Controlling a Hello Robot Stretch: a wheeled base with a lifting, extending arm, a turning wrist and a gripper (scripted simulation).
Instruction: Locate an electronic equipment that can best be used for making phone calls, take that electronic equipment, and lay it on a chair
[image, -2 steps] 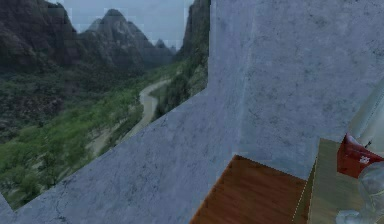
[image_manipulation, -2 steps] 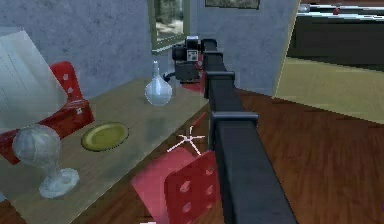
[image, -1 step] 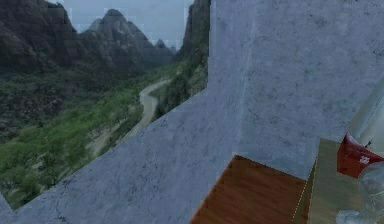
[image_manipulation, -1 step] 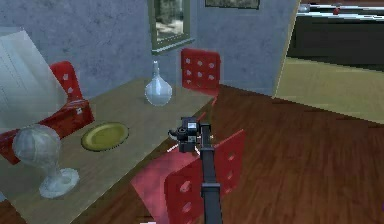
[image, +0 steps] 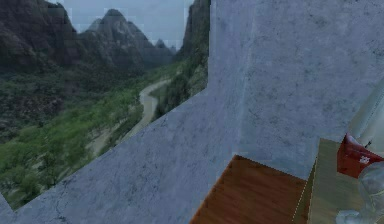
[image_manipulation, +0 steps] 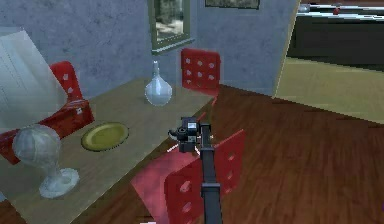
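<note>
Looking along the arm (image_manipulation: 210, 185), where does the gripper sit?

The gripper (image_manipulation: 180, 134) hangs at the worktop's (image_manipulation: 130, 108) near edge, by the back of the nearest red chair (image_manipulation: 190, 182).

Does it hold the phone?

I cannot tell whether it holds anything; chair back and worktop edge lie right behind its far end. Where the phone is, I cannot tell either.

What stands on the worktop?

A glass vase (image_manipulation: 158, 88) toward the far end, a yellow-green plate (image_manipulation: 104, 135) midway, and a lamp (image_manipulation: 22, 80) with a white shade and glass base. A far-end chair (image_manipulation: 201, 70) and a chair behind the lamp (image_manipulation: 68, 80) are red too.

And ahead?

A grey wall (image: 270, 80), a mountain landscape (image: 90, 90) at the forward view's left, and a red box (image: 358, 157) on the worktop at the right edge.
</note>
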